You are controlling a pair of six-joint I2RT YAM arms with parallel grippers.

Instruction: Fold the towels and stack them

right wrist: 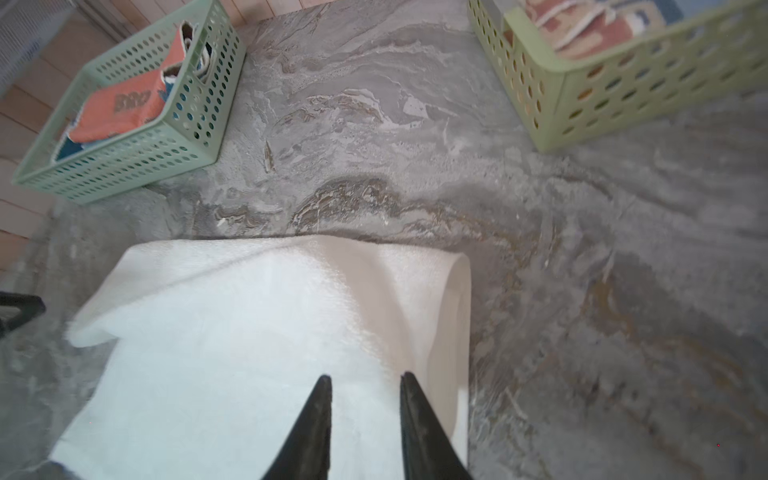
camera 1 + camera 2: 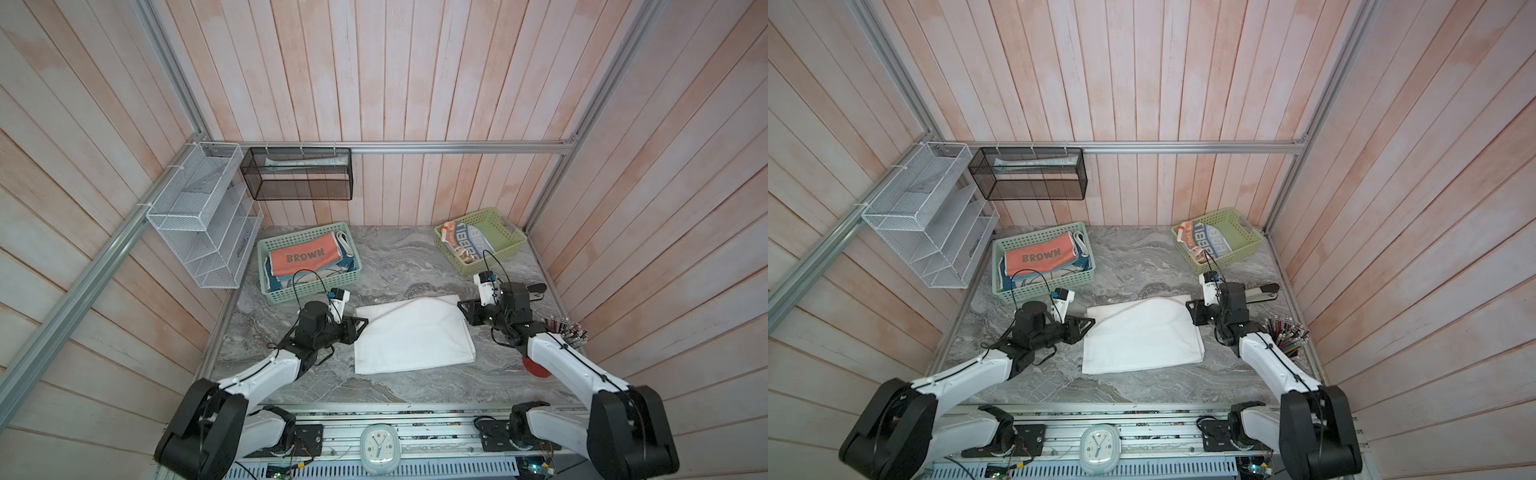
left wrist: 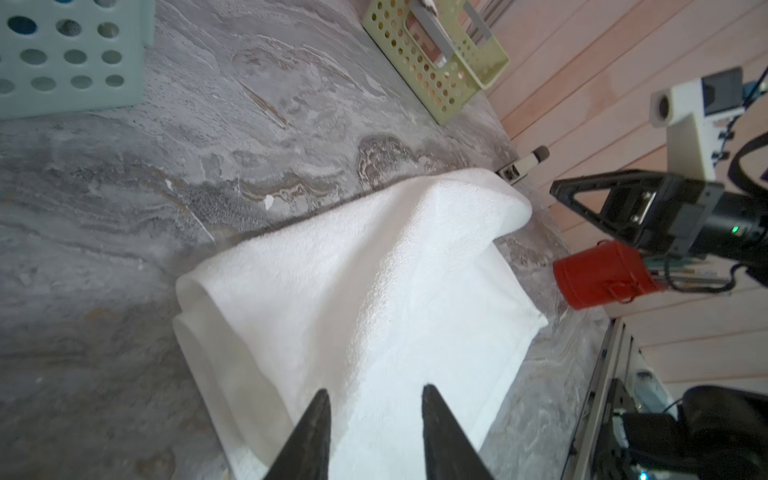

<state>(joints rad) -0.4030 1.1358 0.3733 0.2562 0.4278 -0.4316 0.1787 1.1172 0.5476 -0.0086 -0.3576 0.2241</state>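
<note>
Here the white towel [image 2: 413, 334] lies folded, long axis running side to side.

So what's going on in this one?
Two robot arms are folding towels. The white towel lies folded over on the table, its fold loose and puffy. The left hand and right hand sit at its opposite ends, jaws apart, gripping nothing. The coral towel tops other cloths in the mint basket. The striped towel lies in the yellow-green basket.

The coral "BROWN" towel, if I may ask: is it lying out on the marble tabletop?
No, the coral towel lies inside the mint-green basket at the back.
</note>
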